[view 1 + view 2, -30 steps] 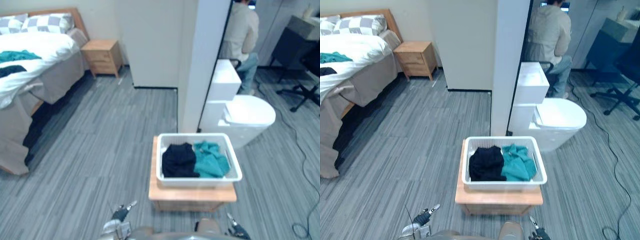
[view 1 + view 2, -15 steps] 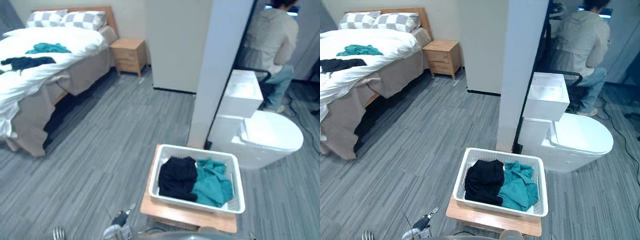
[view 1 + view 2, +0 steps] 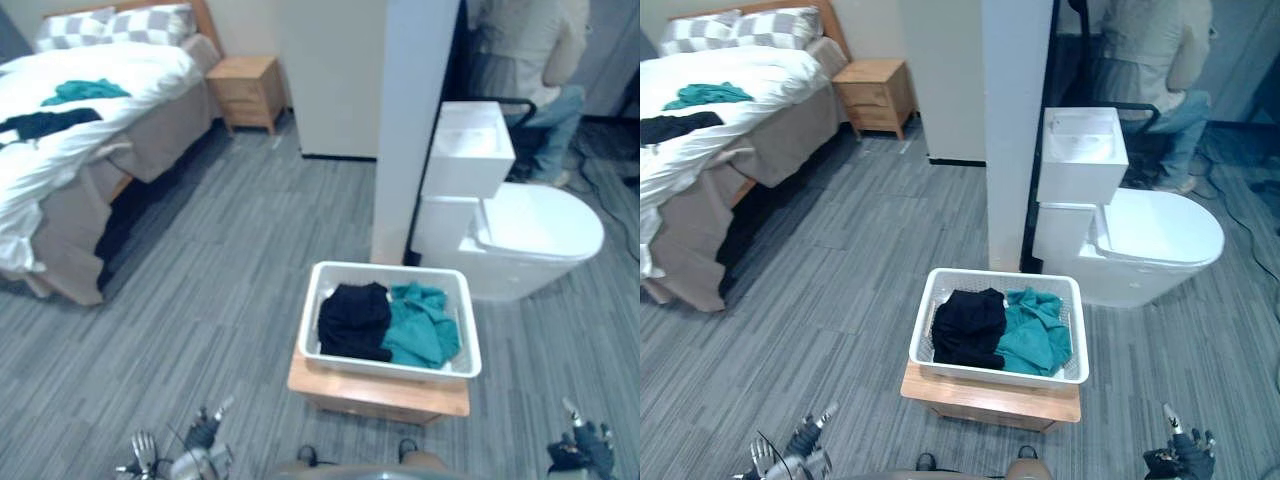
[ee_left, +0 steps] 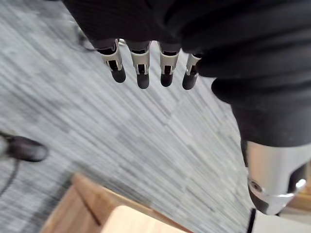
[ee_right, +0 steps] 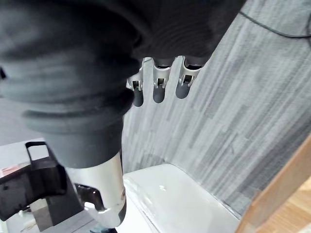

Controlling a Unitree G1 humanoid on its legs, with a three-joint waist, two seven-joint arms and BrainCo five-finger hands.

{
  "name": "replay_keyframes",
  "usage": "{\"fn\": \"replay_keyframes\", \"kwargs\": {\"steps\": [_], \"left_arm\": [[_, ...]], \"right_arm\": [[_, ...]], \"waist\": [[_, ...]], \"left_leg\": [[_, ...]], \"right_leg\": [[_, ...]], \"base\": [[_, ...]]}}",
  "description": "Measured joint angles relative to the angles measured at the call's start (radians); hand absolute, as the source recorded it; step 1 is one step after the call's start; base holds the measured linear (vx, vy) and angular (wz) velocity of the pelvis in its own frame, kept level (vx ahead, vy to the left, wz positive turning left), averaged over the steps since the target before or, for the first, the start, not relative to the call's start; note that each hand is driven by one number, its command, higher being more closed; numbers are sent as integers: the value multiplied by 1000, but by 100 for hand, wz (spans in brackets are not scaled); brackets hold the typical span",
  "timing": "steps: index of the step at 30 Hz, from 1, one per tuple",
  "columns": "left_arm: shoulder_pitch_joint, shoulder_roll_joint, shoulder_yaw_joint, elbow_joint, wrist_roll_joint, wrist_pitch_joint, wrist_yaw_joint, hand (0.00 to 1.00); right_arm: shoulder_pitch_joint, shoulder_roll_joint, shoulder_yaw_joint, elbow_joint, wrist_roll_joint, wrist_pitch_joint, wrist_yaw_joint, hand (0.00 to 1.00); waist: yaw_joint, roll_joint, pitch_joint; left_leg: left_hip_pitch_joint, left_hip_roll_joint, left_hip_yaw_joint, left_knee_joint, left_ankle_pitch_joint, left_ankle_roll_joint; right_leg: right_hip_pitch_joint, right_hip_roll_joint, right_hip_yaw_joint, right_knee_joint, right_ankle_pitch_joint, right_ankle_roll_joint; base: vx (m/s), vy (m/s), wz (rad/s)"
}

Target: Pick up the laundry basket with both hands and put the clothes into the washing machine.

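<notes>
A white laundry basket [image 3: 384, 369] rests on a low wooden stand [image 3: 378, 396], holding a black garment [image 3: 353, 320] and a teal garment [image 3: 423, 326]. My left hand [image 3: 176, 463] hangs low to the basket's left and well short of it, and my right hand [image 3: 581, 448] hangs low to its right. In the left wrist view the fingers [image 4: 141, 73] are straight over bare floor and hold nothing, with the stand's corner [image 4: 92, 208] beyond. The right hand's fingers [image 5: 158, 88] are likewise relaxed and empty. Behind the basket stands a rounded white appliance [image 3: 530, 236] with a boxy white top [image 3: 470, 150].
A white pillar [image 3: 412, 120] rises just behind the basket. A bed [image 3: 70, 130] with loose clothes and a wooden nightstand [image 3: 250, 90] stand at the far left. A person [image 3: 525, 60] sits at the back right. Grey plank floor [image 3: 200, 300] lies open to the left.
The camera has shifted, so the whole scene has slid. The basket stays on its stand. My right hand has moved further out to the lower right, and the left has spread outward.
</notes>
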Motion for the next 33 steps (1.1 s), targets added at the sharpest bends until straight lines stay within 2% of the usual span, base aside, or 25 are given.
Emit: {"fn": "replay_keyframes", "kwargs": {"steps": [1,2,4,6,7,9,11,13,18,23,24,31,33], "left_arm": [[-7,11,-1,-15,-4,-5,2,0],[-44,36,-7,-44,-18,-8,13,0],[-113,62,-14,-45,-20,-12,17,0],[-210,92,-32,-45,-20,-18,32,0],[-276,112,-58,-44,-20,-19,36,0],[-354,137,-82,-38,-20,-22,39,0],[-465,162,-97,7,-20,-23,53,0],[-535,170,-101,59,-26,-18,58,0],[-655,241,-162,159,-48,4,58,0],[-775,291,-214,228,-52,22,57,0],[-809,304,-221,237,-52,26,57,0],[-952,319,-327,269,-50,43,55,0],[-981,319,-341,274,-49,43,56,0]], "right_arm": [[-3,-2,9,-11,-8,0,0,0],[-4,-17,40,-26,-35,5,0,0],[-17,-30,58,-42,-55,10,0,0],[-67,-63,79,-51,-78,22,1,0],[-105,-108,111,-51,-91,30,2,0],[-160,-173,166,-67,-114,31,6,0],[-244,-260,246,-110,-125,29,16,0],[-294,-317,307,-112,-127,30,28,0],[-428,-396,440,-76,-136,51,48,0],[-543,-451,565,-14,-144,68,51,0],[-586,-456,601,13,-144,71,51,0],[-731,-448,739,147,-144,74,71,0],[-758,-432,740,169,-145,76,71,0]], "waist": [[0,0,0],[-4,-1,2],[-4,2,10],[-8,-8,54],[-11,-13,88],[-16,-31,106],[-25,-43,162],[-25,-43,201],[-23,-49,285],[-20,-53,348],[-16,-61,354],[-1,-68,387],[-3,-67,394]], "left_leg": [[-11,0,4,2,8,-1],[-36,0,16,5,55,-1],[-60,-2,20,13,71,9],[-85,-2,24,32,71,9],[-94,-1,22,46,71,9],[-121,-6,23,51,71,9],[-160,-11,24,75,71,9],[-177,-11,21,87,71,9],[-231,-6,19,109,71,10],[-257,-7,16,118,81,22],[-277,-8,17,118,87,23],[-339,-12,3,135,103,22],[-347,-11,-3,135,108,21]], "right_leg": [[-7,3,4,-12,12,1],[-24,3,14,-35,51,-6],[-44,-1,21,-49,88,-20],[-66,-2,19,-51,152,-21],[-68,-1,18,-55,193,-16],[-90,-8,19,-65,204,-16],[-118,-13,20,-67,221,-14],[-129,-15,18,-69,229,-13],[-174,-16,18,-70,250,-14],[-191,-16,13,-72,270,-18],[-210,-16,12,-77,277,-20],[-245,-17,-12,-102,294,-29],[-245,-15,-19,-117,325,-28]], "base": [[109,55,-63],[115,52,-35],[126,40,-23],[67,45,-7],[5,57,3],[-2,46,-1],[-34,27,-4],[-59,14,1],[-58,4,-1],[-93,1,1],[-108,-4,-1],[-75,-15,4],[-28,-9,5]]}}
